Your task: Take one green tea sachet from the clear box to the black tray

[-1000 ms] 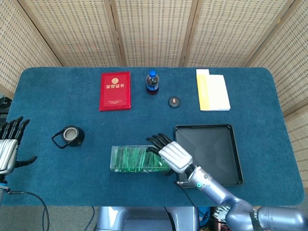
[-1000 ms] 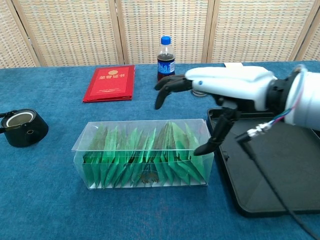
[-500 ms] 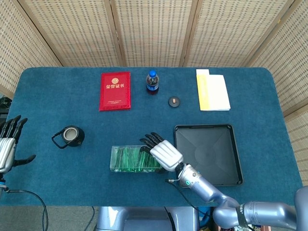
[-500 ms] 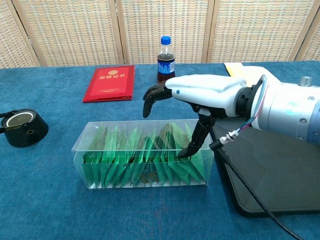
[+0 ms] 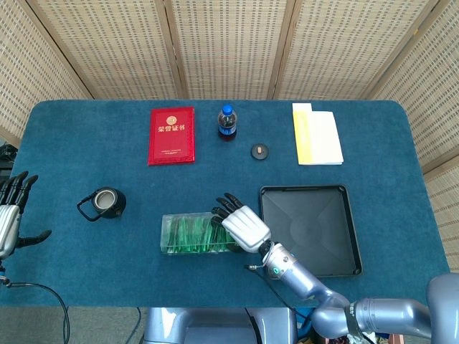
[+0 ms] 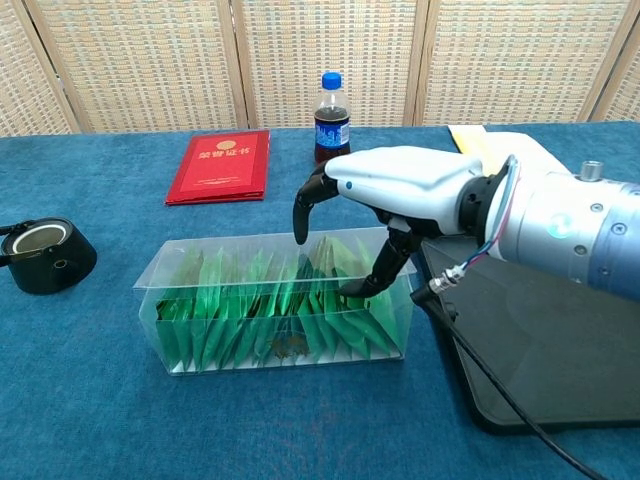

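Low in the middle of the frame, the right hand (image 6: pixel 395 190) hovers over the clear box (image 6: pixel 275 305), thumb and a fingertip at its lid to lift it and get at a green sachet, none visibly held yet, for the black tray (image 5: pixel 310 229) beside it; the left hand (image 5: pixel 8 215) idles unclenched at the left edge.

1 clear box (image 6: pixel 180 330), 1 black tray (image 5: pixel 343 236), 1 bottle (image 5: pixel 226 122), 2 hands (image 6: pixel 400 185).

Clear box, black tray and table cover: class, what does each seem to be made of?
Clear box: thin glossy transparent plastic, since the green sachets show through. Black tray: probably moulded plastic, matte with a faint sheen. Table cover: blue cloth, apparently felt or short pile, with a dull fuzzy surface.
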